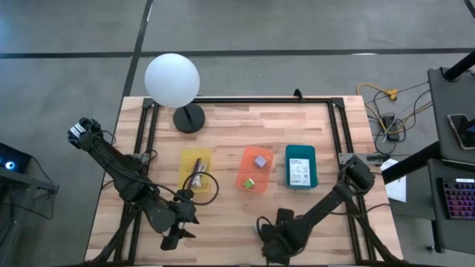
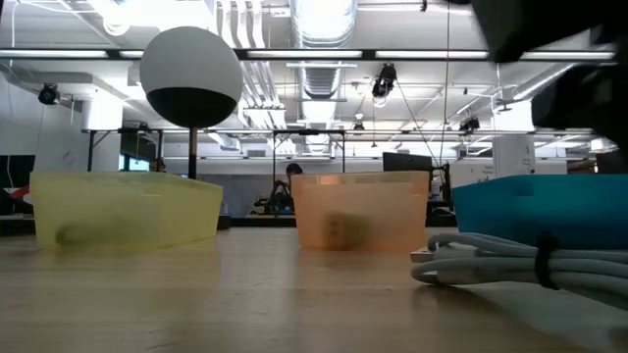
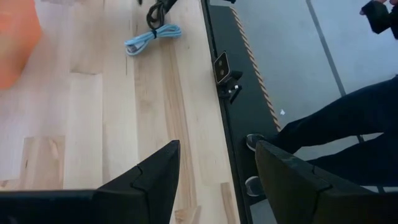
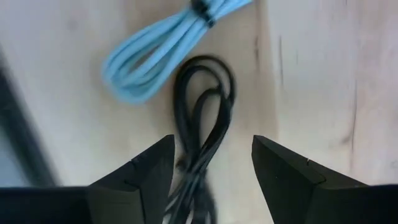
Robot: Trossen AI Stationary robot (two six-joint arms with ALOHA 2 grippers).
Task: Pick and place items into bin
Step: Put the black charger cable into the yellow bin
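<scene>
Two coiled cables lie on the wooden table (image 1: 230, 222) at its near edge, directly under the right gripper (image 4: 211, 165), whose fingers stand apart. In the right wrist view a black cable (image 4: 205, 118) runs lengthwise into the gap between the fingers, its loop end pointing away from them, so its long axis follows the line of the gripper and does not lie across the opening. A pale blue cable (image 4: 165, 53) lies just beyond it, slanted across, one end close to the black loop. The high view puts the right gripper (image 1: 276, 239) low over the front edge of the table, below the orange bin (image 1: 247, 159). The left gripper (image 3: 214, 180), fingers also apart, hangs near the same front edge farther left, by the yellow bin (image 1: 185, 159); its camera sees the pale blue cable (image 3: 152, 38) well ahead. The right arm is plainly nearer. A teal bin (image 1: 300, 152) holds a white card (image 1: 298, 172); the orange bin holds a grey cube (image 1: 260, 161) and a green cube (image 1: 250, 182).
</scene>
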